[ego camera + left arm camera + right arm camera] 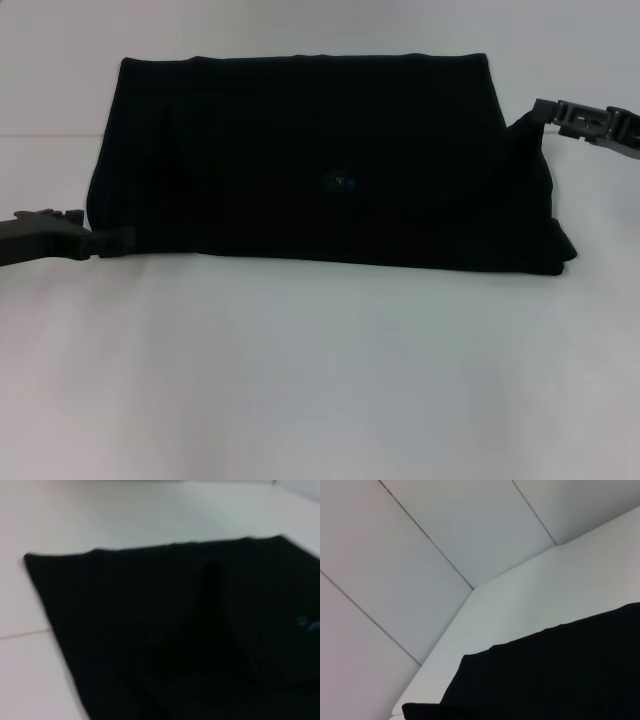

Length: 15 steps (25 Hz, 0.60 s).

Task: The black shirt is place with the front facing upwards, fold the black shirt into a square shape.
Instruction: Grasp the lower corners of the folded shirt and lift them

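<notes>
Shirt (320,160) lies as a wide band. Left gripper (115,243) at 8 o'clock corner, right gripper (545,112) at 2 o'clock edge; cannot tell jaw states. Risk: a weak pinch takes only the top layer, skewing the fold.

text: none legible | black shirt (300,150) | small blue label (340,183): unreadable

The white table (320,380) carries the black shirt (320,160), which lies on it folded into a wide band across the far half, a small blue label (340,183) showing near its middle.
</notes>
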### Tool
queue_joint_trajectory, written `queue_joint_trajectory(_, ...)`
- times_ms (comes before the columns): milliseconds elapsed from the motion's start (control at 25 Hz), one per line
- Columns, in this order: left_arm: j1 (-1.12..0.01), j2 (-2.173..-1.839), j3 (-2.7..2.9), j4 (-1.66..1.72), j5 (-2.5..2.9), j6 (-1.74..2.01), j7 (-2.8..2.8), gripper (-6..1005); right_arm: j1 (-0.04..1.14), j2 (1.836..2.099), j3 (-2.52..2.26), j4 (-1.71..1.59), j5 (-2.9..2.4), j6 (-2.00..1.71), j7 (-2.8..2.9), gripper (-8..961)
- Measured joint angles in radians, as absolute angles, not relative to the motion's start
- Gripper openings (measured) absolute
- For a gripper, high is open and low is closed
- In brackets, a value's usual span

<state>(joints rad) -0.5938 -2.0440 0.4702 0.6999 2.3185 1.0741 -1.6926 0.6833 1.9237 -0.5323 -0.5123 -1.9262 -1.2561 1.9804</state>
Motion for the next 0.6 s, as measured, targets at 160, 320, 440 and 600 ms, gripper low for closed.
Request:
queue_joint_trajectory(160, -0.648, -2.051, 0.473, 0.659, 2.416, 0.984, -1.746, 901, 0.691, 1.925, -0.535, -0.510, -1.926, -1.239, 1.990, 874)
queue_joint_trajectory(320, -0.679, -2.046, 0.475, 0.624, 2.457, 0.950, -1.762, 902, 0.694, 1.927, -0.534, -0.506, -1.925, -1.235, 1.990, 874)
queue_joint_trajectory(440, -0.683, -2.044, 0.475, 0.620, 2.458, 0.945, -1.765, 902, 0.694, 1.927, -0.532, -0.506, -1.925, -1.235, 1.992, 874)
queue_joint_trajectory(600, -0.684, -2.038, 0.492, 0.619, 2.461, 0.944, -1.786, 901, 0.694, 1.927, -0.532, -0.506, -1.925, -1.229, 1.994, 874)
